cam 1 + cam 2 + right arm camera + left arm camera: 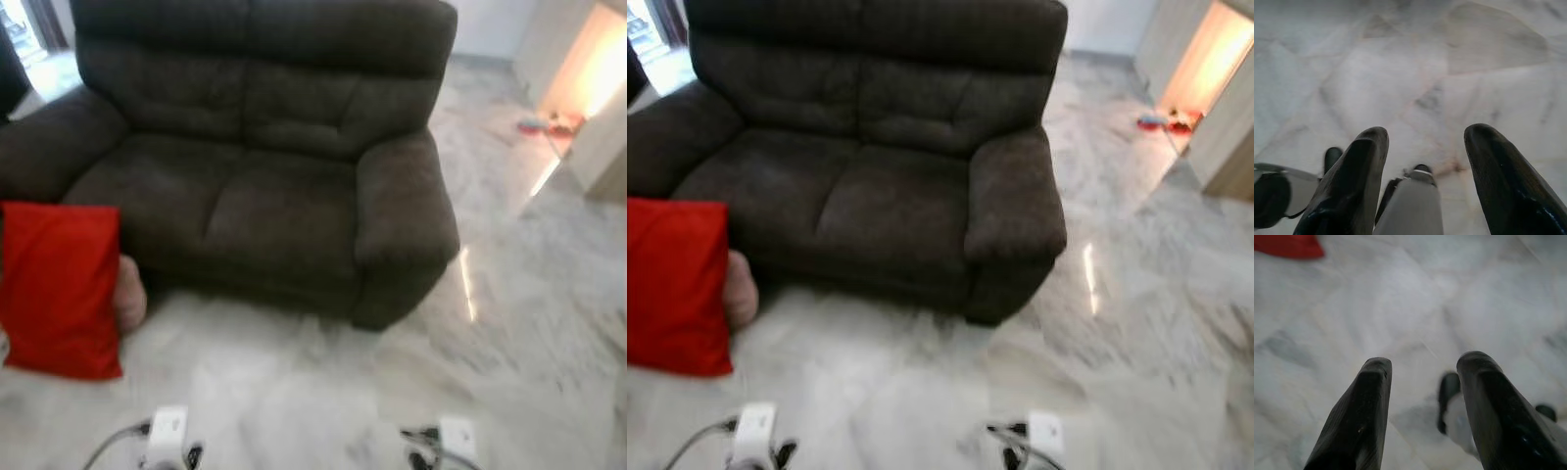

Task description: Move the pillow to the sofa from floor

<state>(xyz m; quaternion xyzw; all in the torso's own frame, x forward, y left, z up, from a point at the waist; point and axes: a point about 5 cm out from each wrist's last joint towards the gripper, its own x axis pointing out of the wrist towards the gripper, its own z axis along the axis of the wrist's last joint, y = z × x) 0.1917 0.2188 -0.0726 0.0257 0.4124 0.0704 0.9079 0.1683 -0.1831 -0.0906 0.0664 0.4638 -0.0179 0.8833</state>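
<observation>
The red pillow stands upright against the sofa front's left end, nearer the left gripper, both grippers' fingers spread and empty.

Soft, blurred frames; glare streaks the floor, seemingly doorway-lit.

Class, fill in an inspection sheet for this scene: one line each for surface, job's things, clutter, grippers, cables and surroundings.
Surface: pale marble floor, glossy, with a light reflection near the sofa's right armrest.
Job's things: red pillow standing on the floor against the front left of the dark brown sofa; sofa seat bare.
Clutter: a pinkish soft object tucked behind the pillow; small colourful items by the far doorway.
Grippers: left gripper and right gripper both open, hanging over bare floor, holding nothing.
Cables: thin leads at both wrists.
Surroundings: bright doorway at far right.
</observation>
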